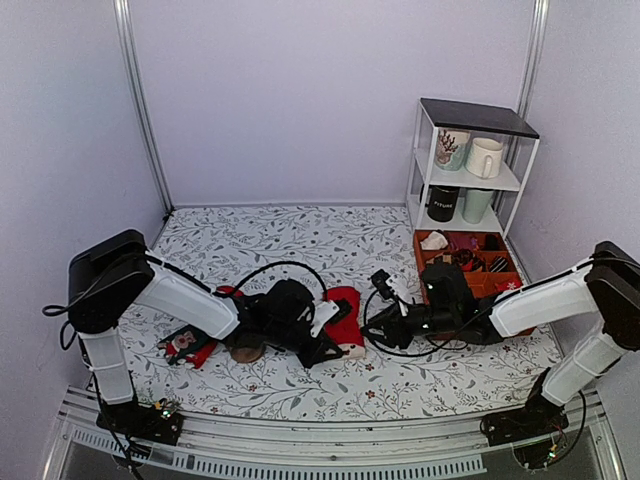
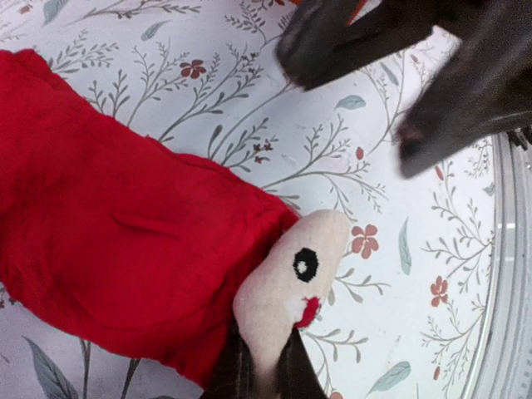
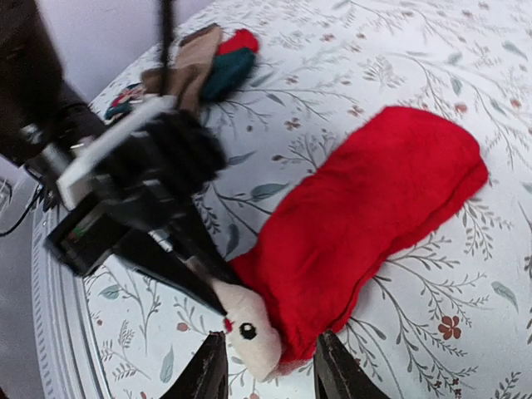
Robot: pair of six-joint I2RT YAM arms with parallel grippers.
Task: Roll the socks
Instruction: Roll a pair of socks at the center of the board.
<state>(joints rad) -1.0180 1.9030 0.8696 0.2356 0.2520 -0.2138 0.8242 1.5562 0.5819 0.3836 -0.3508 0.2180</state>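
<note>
Currently the socks (image 1: 345, 305) lie flat on the flower-patterned surface (image 1: 300, 240), near its middle and between the two arms. They are bright red, stacked or folded together as one flat bundle. Their pale end (image 2: 287, 283), which bears a small face with a black eye and a red mouth, points toward the near edge.

Left hand (image 2: 266, 366): fingers drawn in on the pale end, with the beige fabric pinched between them. The right wrist view confirms a dark fingertip touching that end from the left side. The arm reaches in low from the left.

Right hand (image 3: 268, 366): fingers spread apart and holding nothing. They sit raised above the surface, just to the right of the socks. They are not touching the fabric. In the left wrist view this hand shows as two blurred dark fingers above the surface, just beyond the pale end.

Other items: a brown sock (image 1: 245, 350) and a bunched red and green item (image 1: 188, 345) lie to the left, apart from the socks. A white shelf (image 1: 470, 165) with mugs stands at the far right, and an orange tray (image 1: 420, 262) of small objects sits in front of it.
</note>
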